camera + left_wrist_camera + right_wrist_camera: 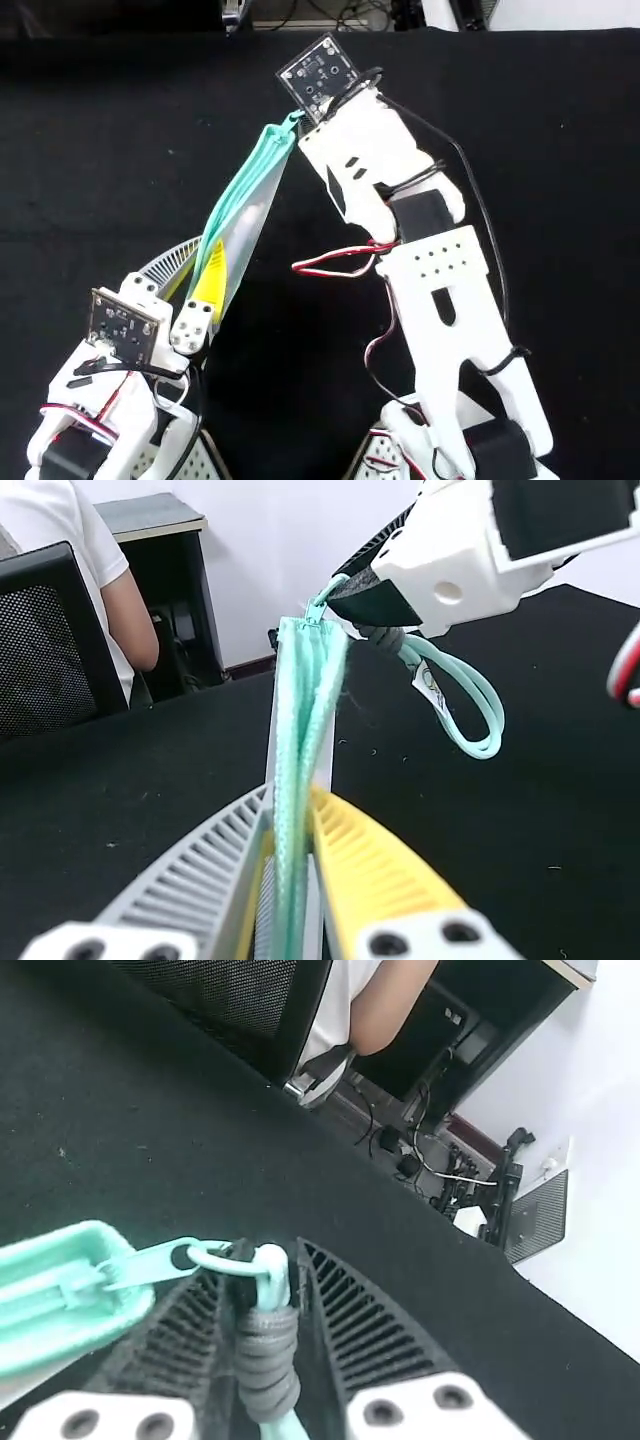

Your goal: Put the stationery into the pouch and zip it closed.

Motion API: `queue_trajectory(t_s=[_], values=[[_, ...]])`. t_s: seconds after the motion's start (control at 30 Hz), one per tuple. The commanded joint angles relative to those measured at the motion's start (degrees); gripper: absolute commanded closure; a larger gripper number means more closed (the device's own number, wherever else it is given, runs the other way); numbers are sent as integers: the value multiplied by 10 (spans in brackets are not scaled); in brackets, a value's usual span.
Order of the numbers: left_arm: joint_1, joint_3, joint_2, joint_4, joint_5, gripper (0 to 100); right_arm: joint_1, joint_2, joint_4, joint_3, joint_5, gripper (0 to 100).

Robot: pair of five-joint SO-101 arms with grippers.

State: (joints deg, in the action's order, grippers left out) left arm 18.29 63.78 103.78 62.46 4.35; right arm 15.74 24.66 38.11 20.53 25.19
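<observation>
I see the pouch held off the black worktop, stretched in a slanting line between my two arms. Its teal zip edge faces up and its translucent side hangs beneath.

The left gripper is at the pouch's near end. It is clamped on that end, with one grey ribbed finger and one yellow finger pressed to either side of the zip band. From the left wrist view the pouch runs straight away from the left gripper, and the two teal halves of the zip lie together along the length I can see.

The right gripper is at the pouch's far end. It is closed on the teal cord tied to the zip pull, not on the pouch body. The right gripper pinches that cord just above a grey wrapped knot. The zip pull sits right at the far tip of the pouch, and beyond it the rest of the cord hangs as a loop under the right gripper.

Through the translucent side I cannot tell what is inside the pouch
</observation>
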Motion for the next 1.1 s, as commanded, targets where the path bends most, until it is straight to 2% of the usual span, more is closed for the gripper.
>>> queue_trajectory(t_s=[0.0, 0.17, 0.3, 0.47, 0.53, 0.63, 0.73, 0.87, 0.93, 1.0, 1.03, 1.07], values=[[-3, 4, 4, 17, 3, 970, -53, -12, -3, -38, 19, 986], [-3, -9, 4, 20, 3, 970, -50, -22, 17, -43, 20, 986], [-3, -9, 4, 20, 3, 970, -18, 44, 73, -42, 20, 970], [-4, -9, 4, 16, 14, 970, 57, 155, 190, -39, 22, 743], [-4, -11, 4, 15, 28, 970, 91, 193, 223, -39, 21, 711], [-5, -12, 4, -2, 30, 970, 120, 240, 255, -39, 20, 744], [-33, -12, 4, -29, 30, 970, 118, 279, 284, -39, 20, 761], [-120, -12, -1, -85, 36, 970, 63, 329, 330, -7, 20, 778], [-152, -9, -2, -112, 73, 970, 18, 356, 334, 43, 20, 851], [-175, -7, -4, -138, 111, 970, -15, 390, 329, 102, 20, 968], [-184, -10, -9, -146, 128, 970, -29, 408, 325, 135, 20, 992], [-196, -13, -19, -154, 144, 970, -40, 429, 324, 167, 20, 969]])
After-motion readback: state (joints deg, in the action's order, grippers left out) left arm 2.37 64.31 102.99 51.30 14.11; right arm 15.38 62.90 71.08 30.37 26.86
